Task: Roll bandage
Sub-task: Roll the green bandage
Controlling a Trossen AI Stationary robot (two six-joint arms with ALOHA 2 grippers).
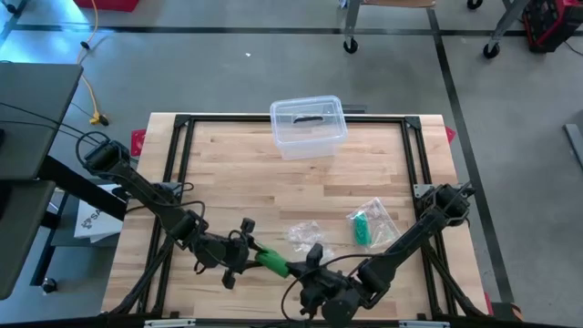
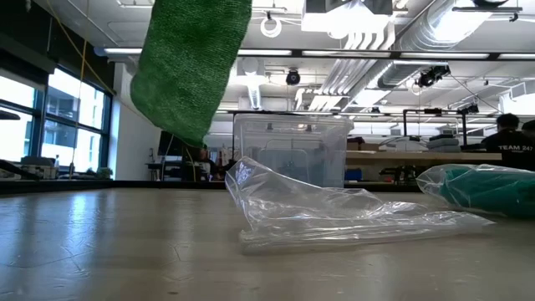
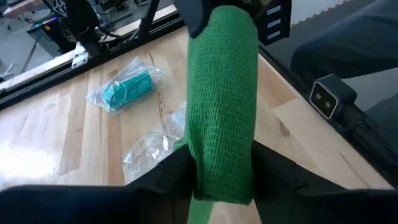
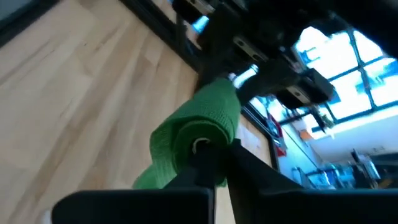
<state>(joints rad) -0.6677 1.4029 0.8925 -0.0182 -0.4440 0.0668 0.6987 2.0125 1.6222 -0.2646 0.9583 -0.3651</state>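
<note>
A: Both arms are down at the near edge of the desk (image 1: 237,164), and stretched between them, clear of the wood, is the green bandage (image 1: 271,262).

B: Take the left gripper (image 1: 248,257) first. Its wrist camera shows the bandage (image 3: 222,112) running up between the two dark fingers (image 3: 163,180), which sit against either side of the strip. They are parted only by the width of the cloth, and the band passes right through them.

A: And the right gripper (image 1: 311,266)? From above it meets the other end of that green strip.

B: Its own camera gives the better look. The fingers (image 4: 214,163) are pinched tight onto the end of the bandage (image 4: 199,134), where the cloth is wound into a loose roll. Closed right down on it, I'd say.

A: From desk level the bandage (image 2: 191,63) hangs down from the top of the view as a broad green sheet, well above the surface.

B: Underneath it lies an empty clear plastic wrapper (image 2: 334,209), crumpled flat on the wood. From overhead that wrapper (image 1: 303,233) sits just behind the two grippers.

A: To the right of that there's a second bag (image 1: 368,222) with a teal roll inside, still sealed up as far as I can tell.

B: And at the far side of the desk, a clear plastic container (image 1: 308,126) stands upright with something small and dark inside it.
</note>
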